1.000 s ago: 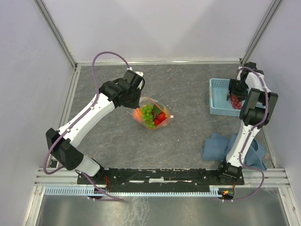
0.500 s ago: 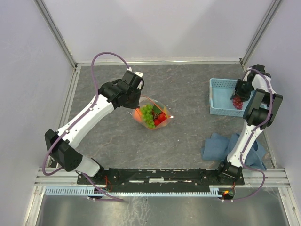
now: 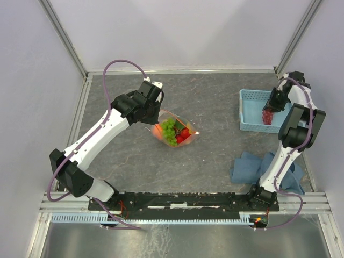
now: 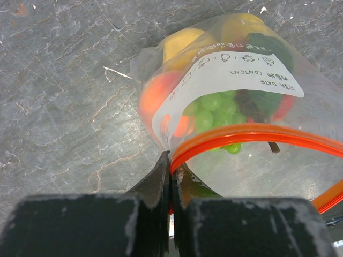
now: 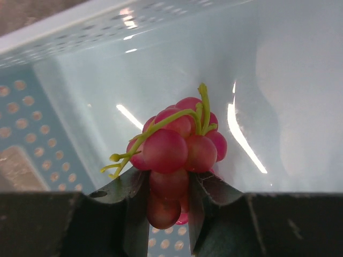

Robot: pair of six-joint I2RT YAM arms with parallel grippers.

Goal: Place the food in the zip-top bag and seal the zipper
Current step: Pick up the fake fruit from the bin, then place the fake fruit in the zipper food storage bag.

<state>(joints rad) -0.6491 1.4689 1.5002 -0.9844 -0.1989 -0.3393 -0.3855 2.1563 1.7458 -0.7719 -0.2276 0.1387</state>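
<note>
The clear zip-top bag point(image 3: 174, 131) lies mid-table holding green grapes point(image 4: 213, 108), a yellow fruit point(image 4: 180, 42), an orange-red peach point(image 4: 158, 92) and red strawberries point(image 3: 184, 134). Its red-orange zipper point(image 4: 257, 134) curves open along the mouth. My left gripper point(image 4: 172, 163) is shut on the zipper's corner, at the bag's upper-left edge point(image 3: 156, 115). Over the light-blue basket point(image 3: 248, 110), my right gripper point(image 5: 168, 184) is shut on a bunch of purple-red grapes point(image 5: 179, 144), also visible from above as a red bunch point(image 3: 267, 115).
A crumpled blue cloth point(image 3: 252, 167) lies near the right arm's base. The basket sits against the right wall. Grey stone-pattern tabletop point(image 3: 215, 102) spreads between bag and basket, bounded by metal rails and white walls.
The right gripper's jaws have closed onto the purple-red grape bunch in the basket, and the wrist shifted slightly. The left arm and bag have held still.
</note>
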